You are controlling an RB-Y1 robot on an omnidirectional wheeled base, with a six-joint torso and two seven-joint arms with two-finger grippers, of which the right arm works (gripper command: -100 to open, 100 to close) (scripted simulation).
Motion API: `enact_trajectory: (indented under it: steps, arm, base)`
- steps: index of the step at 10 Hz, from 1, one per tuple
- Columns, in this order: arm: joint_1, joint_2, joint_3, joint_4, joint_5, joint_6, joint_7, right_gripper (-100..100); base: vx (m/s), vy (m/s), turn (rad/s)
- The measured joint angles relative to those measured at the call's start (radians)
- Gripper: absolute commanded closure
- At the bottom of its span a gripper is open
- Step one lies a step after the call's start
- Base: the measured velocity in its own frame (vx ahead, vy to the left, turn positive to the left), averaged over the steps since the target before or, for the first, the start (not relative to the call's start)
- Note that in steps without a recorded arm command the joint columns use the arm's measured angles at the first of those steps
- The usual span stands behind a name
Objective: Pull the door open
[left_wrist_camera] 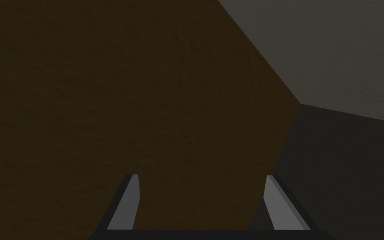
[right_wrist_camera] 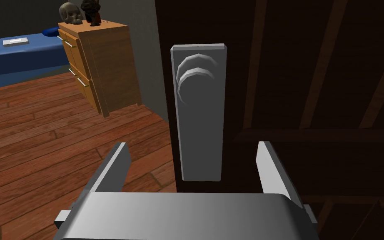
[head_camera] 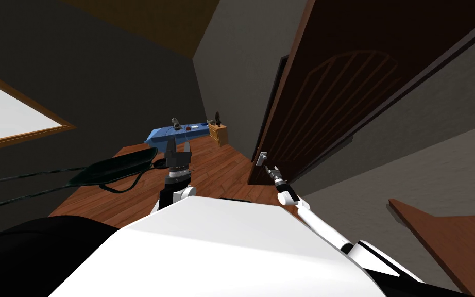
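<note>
Right jaws stand spread just short of the grey handle plate [right_wrist_camera: 199,112] at the left edge of the dark brown door [head_camera: 334,93], so by the look of it gripping and the whole pull remain, while the left jaws, also spread, hang idle.

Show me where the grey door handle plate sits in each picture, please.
Head view: door handle plate on the dark door, at its free edge, just ahead of the right gripper.
Left wrist view: aimed elsewhere; left gripper open.
Right wrist view: plate between and beyond the open fingers.
Shared landmark: wooden chest of drawers, past the door's edge.
</note>
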Motion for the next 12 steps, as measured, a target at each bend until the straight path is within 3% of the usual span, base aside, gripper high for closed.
enact_trajectory:
  steps: [5, 6, 12]
  arm:
    - [-0.025, 0.039, -0.027, 0.033, 0.002, 0.015, 0.022, -100]
    - [-0.026, 0.040, -0.028, 0.033, 0.002, 0.015, 0.022, 100]
    - [-0.022, 0.038, -0.026, 0.037, 0.002, 0.019, 0.021, 100]
  base:
    - [0.214, 0.005, 0.050]
    - [-0.009, 0.005, -0.009]
    - [-0.031, -0.007, -0.002]
